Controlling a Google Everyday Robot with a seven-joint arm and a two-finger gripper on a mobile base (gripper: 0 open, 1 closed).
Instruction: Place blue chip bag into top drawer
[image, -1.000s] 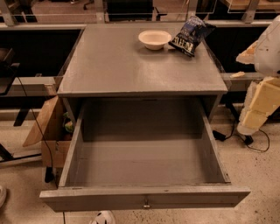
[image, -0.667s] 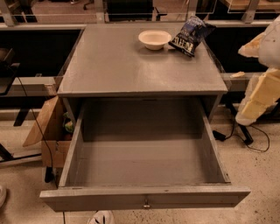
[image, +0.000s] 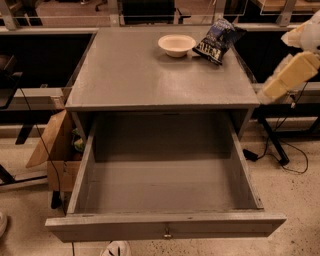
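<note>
Blue chip bag, crinkly with white lettering, lies far right on the matte grey counter, just beside a round cream bowl. We see the shallow wooden top drawer pulled out. The pale gripper hangs right of the counter; it is open.

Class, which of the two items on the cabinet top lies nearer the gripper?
The blue chip bag, right of the cream bowl; gripper at right edge.

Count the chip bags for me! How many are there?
1. The blue chip bag lies back right on the cabinet top, just right of the cream bowl. The open top drawer holds none. The pincer hovers farther right, off the cabinet.
</note>
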